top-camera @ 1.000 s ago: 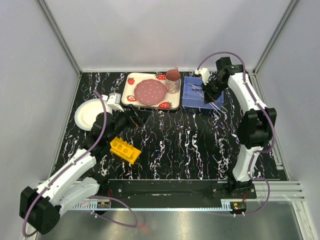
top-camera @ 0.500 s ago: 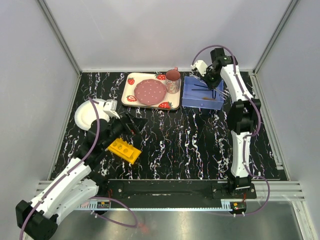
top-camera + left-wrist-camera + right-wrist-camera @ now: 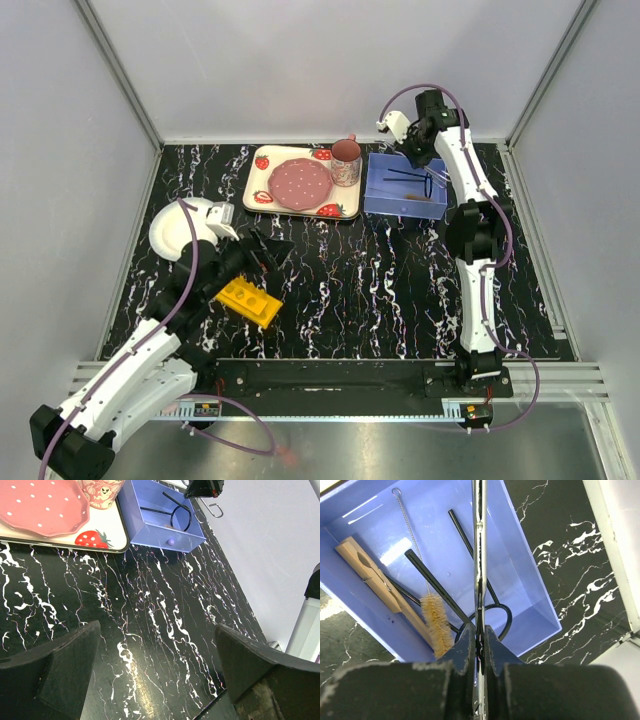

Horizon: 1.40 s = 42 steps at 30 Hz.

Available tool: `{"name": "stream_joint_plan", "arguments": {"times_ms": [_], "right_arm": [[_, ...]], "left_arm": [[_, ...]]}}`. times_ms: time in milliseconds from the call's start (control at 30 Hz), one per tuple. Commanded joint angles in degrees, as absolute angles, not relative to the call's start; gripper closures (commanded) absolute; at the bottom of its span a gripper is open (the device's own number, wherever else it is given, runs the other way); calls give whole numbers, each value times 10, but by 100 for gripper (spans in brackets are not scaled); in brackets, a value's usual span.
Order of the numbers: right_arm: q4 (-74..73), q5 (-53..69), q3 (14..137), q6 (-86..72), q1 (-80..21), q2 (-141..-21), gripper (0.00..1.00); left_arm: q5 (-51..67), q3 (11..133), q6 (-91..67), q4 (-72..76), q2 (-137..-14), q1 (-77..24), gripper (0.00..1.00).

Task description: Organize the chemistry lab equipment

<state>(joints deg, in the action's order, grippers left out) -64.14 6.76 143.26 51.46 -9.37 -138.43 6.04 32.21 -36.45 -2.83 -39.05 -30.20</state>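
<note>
Wire tongs [image 3: 479, 545] between right pincer [image 3: 479, 636] fingers

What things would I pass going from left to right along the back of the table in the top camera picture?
white plate → pink plate → cup → blue box

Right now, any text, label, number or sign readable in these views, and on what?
No readable text in any view.
Cup: pink cartoon print, no letters.
Tray: strawberry pictures only.
Small boards on the near rail: marks too small to read.
Wire tongs in the right tool: no marking.
</note>
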Motion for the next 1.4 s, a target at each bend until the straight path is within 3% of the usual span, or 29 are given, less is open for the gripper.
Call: {"name": "stream_joint_plan", "arguments": {"times_ms": [0, 333, 1100, 1367], "right_arm": [[-628, 91, 1448, 480, -98, -1389, 92], [-623, 109, 1448, 461, -98, -1399, 91], [-571, 235, 1311, 561, -97, -1289, 92], [-527, 214, 1224, 619, -97, -1263, 91]], "left_arm": [[67, 312, -358, -24, -377, -299, 1], [64, 323, -353, -34, -379, -299, 1], [63, 299, -364, -40, -352, -299, 1], [63, 295, -364, -42, -350, -299, 1]]}}
